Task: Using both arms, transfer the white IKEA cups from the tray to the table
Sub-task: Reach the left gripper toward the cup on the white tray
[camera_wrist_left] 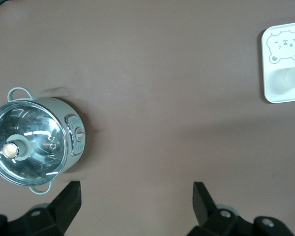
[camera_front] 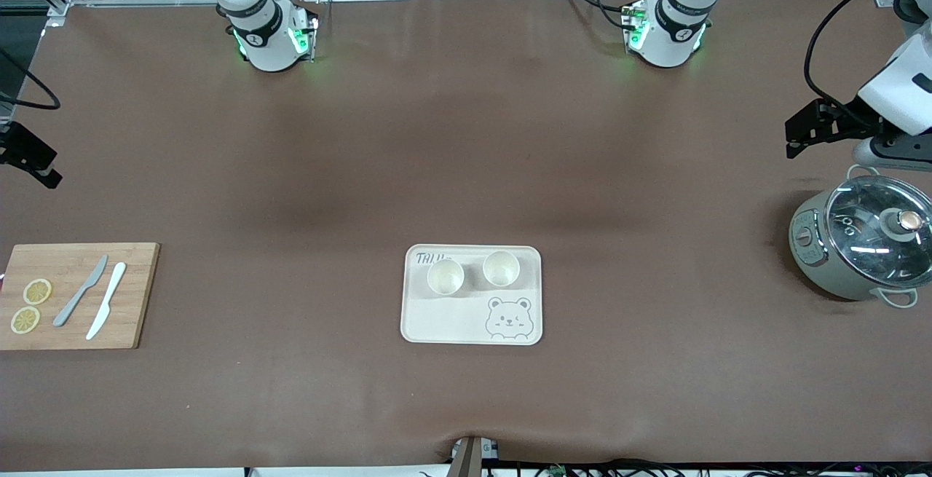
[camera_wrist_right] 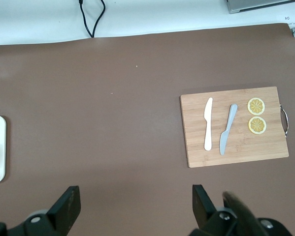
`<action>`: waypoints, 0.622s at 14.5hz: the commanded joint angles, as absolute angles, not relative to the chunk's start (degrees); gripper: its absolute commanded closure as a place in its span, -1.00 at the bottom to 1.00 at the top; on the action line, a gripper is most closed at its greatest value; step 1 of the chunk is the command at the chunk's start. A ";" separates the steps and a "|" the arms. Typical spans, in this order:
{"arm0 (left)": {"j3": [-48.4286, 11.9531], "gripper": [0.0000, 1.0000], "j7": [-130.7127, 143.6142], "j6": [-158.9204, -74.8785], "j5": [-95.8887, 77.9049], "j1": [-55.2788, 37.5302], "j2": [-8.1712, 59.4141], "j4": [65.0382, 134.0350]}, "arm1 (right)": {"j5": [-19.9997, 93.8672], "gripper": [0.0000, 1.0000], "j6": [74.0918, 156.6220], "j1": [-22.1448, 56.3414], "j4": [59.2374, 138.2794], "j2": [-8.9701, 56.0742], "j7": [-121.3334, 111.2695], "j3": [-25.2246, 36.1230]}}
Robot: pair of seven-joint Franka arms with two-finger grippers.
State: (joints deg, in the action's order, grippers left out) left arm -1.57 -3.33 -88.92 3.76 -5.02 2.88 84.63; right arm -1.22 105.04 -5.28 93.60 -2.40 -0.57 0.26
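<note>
Two cups (camera_front: 445, 277) (camera_front: 501, 268) sit side by side on the tray (camera_front: 444, 320) mid-surface, so nothing is moved yet. Left wrist view: the left gripper (camera_wrist_left: 135, 196) is wide and empty, over bare surface beside a pot (camera_wrist_left: 34, 141). Right wrist view: the right gripper (camera_wrist_right: 135, 199) is wide and empty, near a cutting board (camera_wrist_right: 236, 152).

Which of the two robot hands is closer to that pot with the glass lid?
The left. The left gripper hangs high up beside the pot, at the left arm's end; the right gripper is at the right arm's end, above the cutting board.
</note>
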 commanded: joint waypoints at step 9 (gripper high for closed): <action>-2.99 -1.00 -1.95 -90.08 3.00 -8.17 6.06 84.64 | -1.05 -1.00 108.54 -5.45 92.37 -0.88 -0.79 0.00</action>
